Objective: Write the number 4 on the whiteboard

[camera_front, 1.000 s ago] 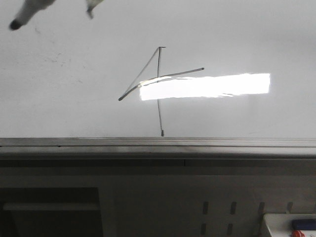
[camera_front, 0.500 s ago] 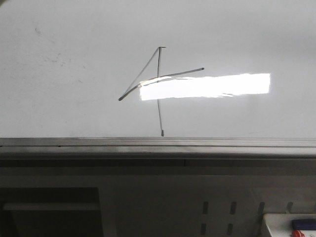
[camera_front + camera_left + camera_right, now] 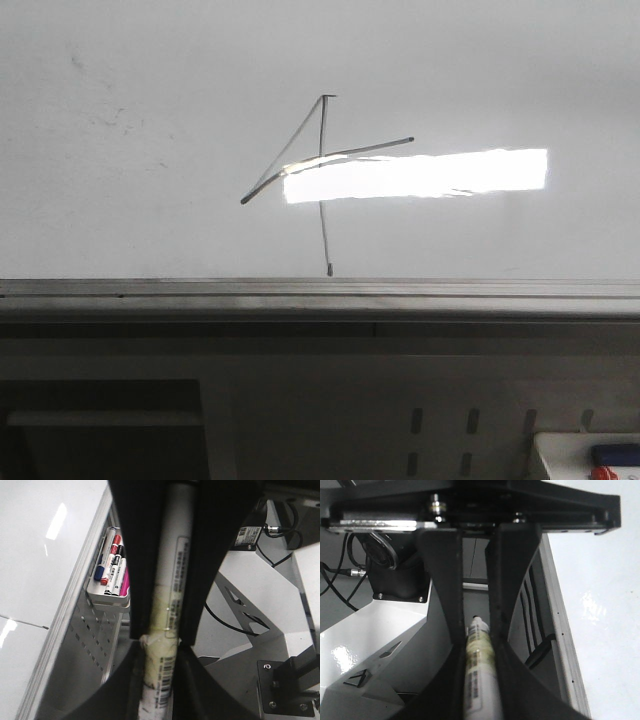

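Note:
The number 4 (image 3: 320, 170) stands drawn in thin dark strokes near the middle of the whiteboard (image 3: 120, 220) in the front view: a diagonal, a slanted crossbar and a long vertical. No gripper shows in that view. In the left wrist view my left gripper (image 3: 161, 645) is shut on a white marker (image 3: 170, 610) that runs lengthwise between its black fingers, and the whiteboard (image 3: 35, 555) lies beside it. My right gripper (image 3: 479, 645) is likewise shut on a white marker (image 3: 480, 680) in the right wrist view, with the whiteboard (image 3: 605, 590) off to one side.
A bright rectangular light reflection (image 3: 415, 175) crosses the 4. The board's grey metal frame edge (image 3: 320, 290) runs along the front. A small tray of markers (image 3: 111, 570) hangs at the frame. Cables (image 3: 280, 530) and the white robot base (image 3: 375, 645) lie off the board.
A second ago a marker tip and gripper showed at the upper left of the front view; they have moved out of it. The drawn 4 is unchanged.

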Controlling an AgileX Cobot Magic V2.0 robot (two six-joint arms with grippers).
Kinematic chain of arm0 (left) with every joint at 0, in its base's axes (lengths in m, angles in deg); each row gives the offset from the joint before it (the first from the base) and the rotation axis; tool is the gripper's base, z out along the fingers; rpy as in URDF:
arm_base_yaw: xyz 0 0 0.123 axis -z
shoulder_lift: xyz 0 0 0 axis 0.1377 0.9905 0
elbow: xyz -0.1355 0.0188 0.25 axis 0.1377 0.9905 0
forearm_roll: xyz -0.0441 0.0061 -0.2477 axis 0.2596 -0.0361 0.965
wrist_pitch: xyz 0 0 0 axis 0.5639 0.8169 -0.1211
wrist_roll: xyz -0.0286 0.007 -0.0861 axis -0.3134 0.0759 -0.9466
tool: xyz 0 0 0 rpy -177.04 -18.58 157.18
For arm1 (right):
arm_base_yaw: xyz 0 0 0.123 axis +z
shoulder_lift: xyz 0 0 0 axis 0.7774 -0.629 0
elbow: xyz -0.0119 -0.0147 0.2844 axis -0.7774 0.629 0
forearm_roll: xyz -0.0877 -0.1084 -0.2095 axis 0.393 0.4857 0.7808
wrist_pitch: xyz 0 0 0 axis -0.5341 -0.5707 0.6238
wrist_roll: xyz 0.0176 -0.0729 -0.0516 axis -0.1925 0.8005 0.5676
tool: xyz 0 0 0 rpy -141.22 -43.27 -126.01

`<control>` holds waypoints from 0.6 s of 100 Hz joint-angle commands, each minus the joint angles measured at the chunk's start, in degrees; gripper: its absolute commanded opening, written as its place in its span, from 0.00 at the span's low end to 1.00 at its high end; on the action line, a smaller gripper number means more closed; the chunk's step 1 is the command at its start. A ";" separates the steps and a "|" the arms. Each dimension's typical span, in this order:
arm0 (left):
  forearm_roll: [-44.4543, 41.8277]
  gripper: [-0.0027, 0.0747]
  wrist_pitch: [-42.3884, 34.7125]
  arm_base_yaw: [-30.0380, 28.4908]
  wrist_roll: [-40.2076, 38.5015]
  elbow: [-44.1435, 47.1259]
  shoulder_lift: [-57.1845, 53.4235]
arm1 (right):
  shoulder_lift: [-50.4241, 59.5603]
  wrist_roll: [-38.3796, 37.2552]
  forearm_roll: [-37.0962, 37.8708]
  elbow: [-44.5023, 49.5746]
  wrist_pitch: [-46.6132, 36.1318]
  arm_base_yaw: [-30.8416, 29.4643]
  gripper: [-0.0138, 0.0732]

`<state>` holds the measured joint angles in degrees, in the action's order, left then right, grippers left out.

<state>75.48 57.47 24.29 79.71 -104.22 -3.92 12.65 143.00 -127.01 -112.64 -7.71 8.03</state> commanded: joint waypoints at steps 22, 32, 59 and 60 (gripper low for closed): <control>3.53 0.01 -2.65 0.25 -0.95 -2.01 -0.14 | 3.34 0.63 -2.98 -2.05 -13.03 0.05 0.69; 3.42 0.01 -4.26 0.25 -1.30 -2.01 -0.14 | 6.10 0.63 -2.98 -2.05 -17.56 -1.06 0.77; 3.84 0.01 -30.05 0.25 -11.26 3.17 -0.14 | 15.75 -5.67 -2.98 0.11 -17.41 -9.10 0.46; 3.99 0.01 -31.73 0.25 -11.51 3.45 -0.14 | 16.02 -5.82 -2.98 0.30 -17.41 -9.32 0.44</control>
<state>75.94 38.50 24.29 72.13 -101.54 -3.88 25.52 139.50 -128.82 -112.13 -22.14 1.00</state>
